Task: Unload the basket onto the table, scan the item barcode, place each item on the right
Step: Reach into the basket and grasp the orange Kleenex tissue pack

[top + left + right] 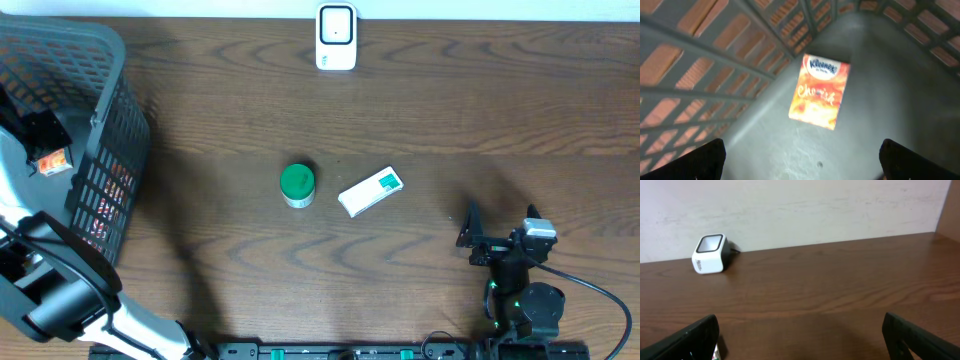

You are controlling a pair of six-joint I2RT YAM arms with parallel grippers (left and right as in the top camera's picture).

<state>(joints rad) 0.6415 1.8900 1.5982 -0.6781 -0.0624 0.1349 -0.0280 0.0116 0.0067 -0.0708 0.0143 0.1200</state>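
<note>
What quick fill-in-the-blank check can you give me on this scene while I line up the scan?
1. The orange pack on the basket floor bears the brand name ____.
2. The jar beside the white box has a ____ lid.
3. The right gripper has its jaws ____.
Missing words: Kleenex; green; open.

Left arm [60,300]: black links and rounded joints, with white shell sections.
Right arm [520,300]: black throughout, small green lights on the lower joint.
Cable [590,290]: thin, black, looping beside the right arm.
Wrist block [538,230]: small, pale grey.
Left fingers [700,160]: flat, matte black.
Right fingers [920,340]: flat, matte black, straight-edged.
Base rail [400,351]: black bar with green marks.
</note>
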